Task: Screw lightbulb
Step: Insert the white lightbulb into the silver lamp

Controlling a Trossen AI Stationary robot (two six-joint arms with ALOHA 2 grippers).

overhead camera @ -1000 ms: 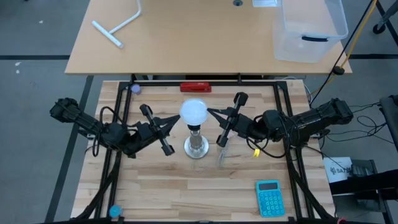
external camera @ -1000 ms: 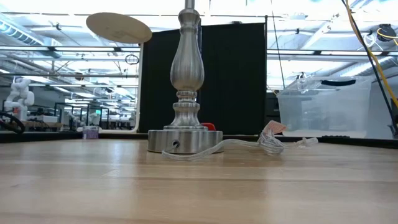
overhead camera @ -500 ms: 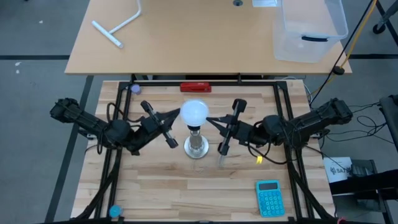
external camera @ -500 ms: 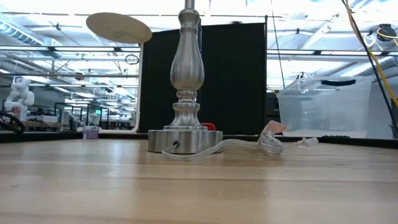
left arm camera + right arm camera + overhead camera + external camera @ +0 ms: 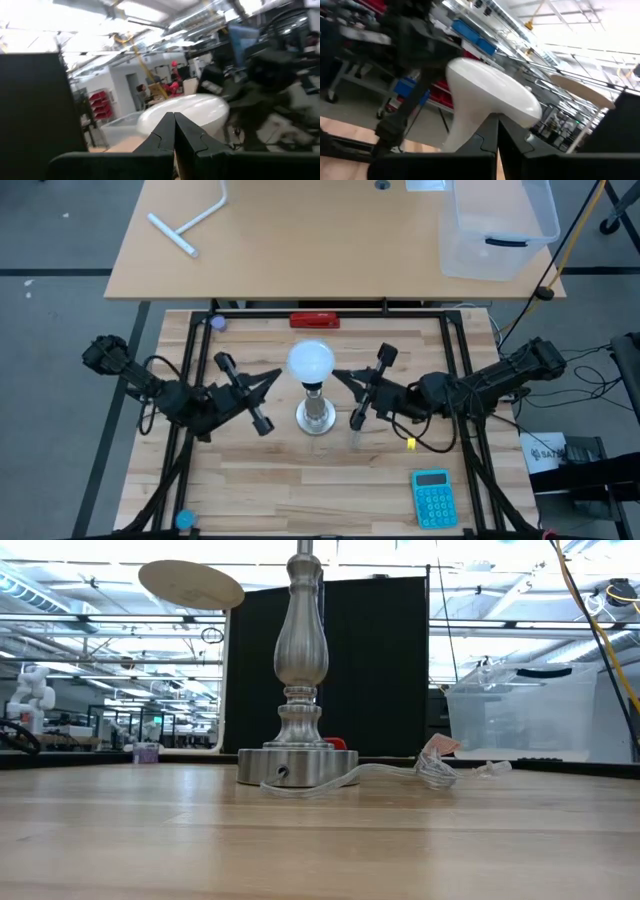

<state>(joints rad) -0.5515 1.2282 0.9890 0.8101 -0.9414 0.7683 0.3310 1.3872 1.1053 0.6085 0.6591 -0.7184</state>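
The white lightbulb (image 5: pixel 311 361) stands dome-up on the silver lamp stand (image 5: pixel 315 418) at the table's middle, its narrow end in the stand's black top. My left gripper (image 5: pixel 279 372) is shut, its tips level at the dome's left side. The bulb (image 5: pixel 185 112) shows in the middle of the left wrist view behind those tips (image 5: pixel 174 116). My right gripper (image 5: pixel 337 373) is shut, its tips at the bulb's right side. In the right wrist view the tips (image 5: pixel 497 120) lie under the dome (image 5: pixel 490 95), where it tapers. The low view shows only the stand (image 5: pixel 300 650). My left gripper points its shut fingertips (image 5: pixel 165 131) level at the left side of the dome (image 5: pixel 150 120) from the table's left. I cannot tell whether they touch it. My right gripper sets its shut fingertips (image 5: pixel 490 131) against the tapering underside of the bulb (image 5: pixel 470 127), from the table's right and slanting slightly upward. Whether they touch it I cannot tell for sure. The bulb stays upright on the stand.
A clear cord with a small clear-pink piece (image 5: pixel 437 748) lies just right of the stand's foot. A blue calculator (image 5: pixel 432 498) lies at the near right and a red object (image 5: pixel 314 321) at the far edge. On the far table are a clear bin (image 5: pixel 497 225) and a white T-piece (image 5: pixel 190 225).
My left gripper swung a little toward the far edge, then back toward the near left, rolling about its own line. Its tips now stand slightly farther from the dome. My right gripper rolled and its tips shifted slightly toward the near edge. The bulb stays on the stand.
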